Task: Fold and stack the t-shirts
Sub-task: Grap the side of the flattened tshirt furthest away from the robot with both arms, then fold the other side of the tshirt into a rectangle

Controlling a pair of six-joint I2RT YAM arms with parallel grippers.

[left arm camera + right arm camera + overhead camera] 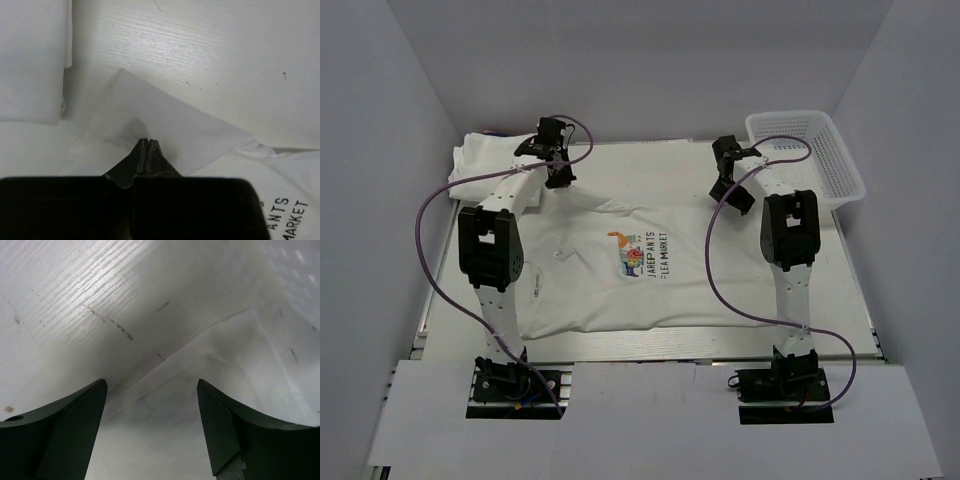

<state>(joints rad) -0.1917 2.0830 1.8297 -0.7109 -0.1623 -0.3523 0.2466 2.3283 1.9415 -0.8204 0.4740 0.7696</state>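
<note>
A white t-shirt point(620, 290) with a colourful chest print point(638, 258) lies spread flat on the table. Its lettering shows in the left wrist view point(287, 215). My left gripper point(558, 180) is shut, its tips point(148, 142) holding the shirt's far-left sleeve point(175, 120) up off the table. My right gripper point(725, 192) is open and empty, its fingers point(80, 415) standing either side of the far-right sleeve's hem point(200, 370). A folded white t-shirt bundle point(485, 160) lies at the far left and also shows in the left wrist view point(30, 60).
A white plastic mesh basket point(807, 150) stands at the far right corner, just behind the right gripper. White walls enclose the table on three sides. Purple cables loop off both arms.
</note>
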